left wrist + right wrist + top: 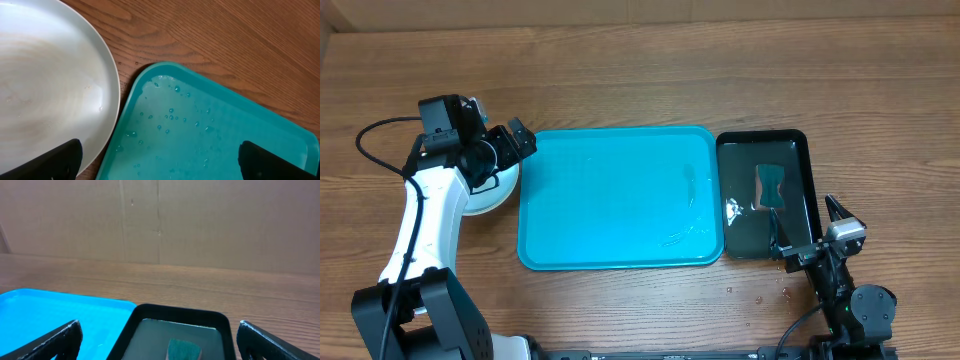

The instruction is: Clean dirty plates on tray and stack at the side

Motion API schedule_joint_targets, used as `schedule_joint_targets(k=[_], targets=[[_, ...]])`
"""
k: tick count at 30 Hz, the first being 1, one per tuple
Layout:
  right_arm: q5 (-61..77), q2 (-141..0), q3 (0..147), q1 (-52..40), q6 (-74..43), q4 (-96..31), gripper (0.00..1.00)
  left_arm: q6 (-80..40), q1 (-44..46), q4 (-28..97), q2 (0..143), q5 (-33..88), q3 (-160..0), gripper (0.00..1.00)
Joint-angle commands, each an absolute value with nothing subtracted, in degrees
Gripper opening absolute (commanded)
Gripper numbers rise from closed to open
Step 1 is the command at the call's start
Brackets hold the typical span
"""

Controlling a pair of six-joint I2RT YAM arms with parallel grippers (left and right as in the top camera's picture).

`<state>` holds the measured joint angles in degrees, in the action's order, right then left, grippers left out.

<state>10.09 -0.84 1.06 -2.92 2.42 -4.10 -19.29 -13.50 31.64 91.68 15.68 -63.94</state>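
The wooden bench (pixel 620 70) carries a turquoise tray (pixel 610 200) at its middle, its surface wet with droplets. A smaller black tray (pixel 802 140) lies just beside its right edge, and a white plate (pixel 492 198) just beside its left. A few water drops (pixel 760 298) dot the wood near the black tray's front corner.

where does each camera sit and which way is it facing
overhead: fixed above the table, looking straight down on the turquoise tray, black tray and a plate; left arm and right arm show.
left wrist: on the left arm, looking down past the open left gripper at that plate and the wet tray corner.
right wrist: on the right arm, facing level over the black tray to the back wall, past the open right gripper.
shared: all three see the turquoise tray.
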Motion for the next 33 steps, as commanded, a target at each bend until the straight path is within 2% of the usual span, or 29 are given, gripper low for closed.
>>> schedule_joint_targets(k=[1, 22, 33], targets=[[10.2, -0.2, 0.4, -2.6, 2.9, -3.8, 1.00, -18.4, -13.5, 31.4, 91.8, 16.1, -64.9, 1.00], [10.2, -0.2, 0.4, -2.6, 2.9, -3.8, 1.00, -18.4, -13.5, 31.5, 91.2, 16.1, -64.9, 1.00], [10.2, -0.2, 0.4, -2.6, 2.9, -3.8, 1.00, -18.4, -6.4, 31.5, 71.4, 16.1, -64.9, 1.00]])
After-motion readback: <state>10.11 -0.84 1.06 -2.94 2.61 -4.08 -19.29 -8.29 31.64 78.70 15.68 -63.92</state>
